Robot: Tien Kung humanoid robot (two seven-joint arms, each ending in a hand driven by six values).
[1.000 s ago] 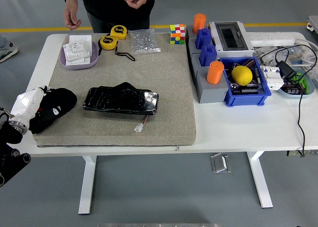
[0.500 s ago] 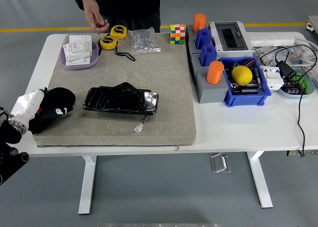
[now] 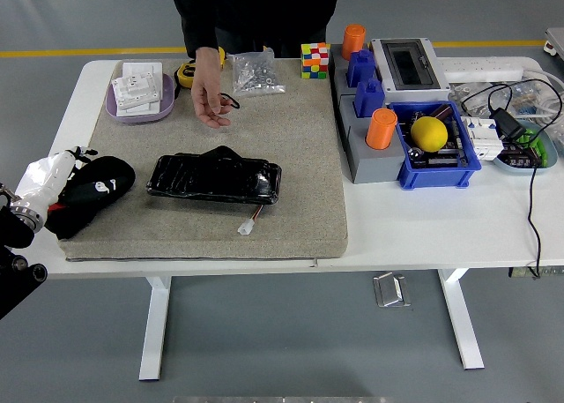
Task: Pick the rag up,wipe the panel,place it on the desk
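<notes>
The black glossy panel (image 3: 214, 178) lies across the middle of the grey mat (image 3: 291, 156), with a short wire and white plug (image 3: 246, 228) at its front. A dark crumpled cloth that looks like the rag (image 3: 222, 159) lies on the left of the mat. My left hand (image 3: 92, 187), white-wrapped with small black fingertips, is over the cloth at the mat's left edge, well left of the panel. A person's hand (image 3: 210, 99) hangs over the mat's back, behind the panel.
A purple tray (image 3: 141, 108) with white parts, a yellow tape measure (image 3: 186, 70) and a bag of screws (image 3: 256, 73) sit at the back. To the right stand a Rubik's cube (image 3: 315, 60), grey holder with orange cylinders (image 3: 382, 129), blue bin (image 3: 441, 165) and cables.
The person has stepped right and lowered a hand over the back of the mat. My left hand has shifted slightly over the mat's left edge. The panel has not moved.
</notes>
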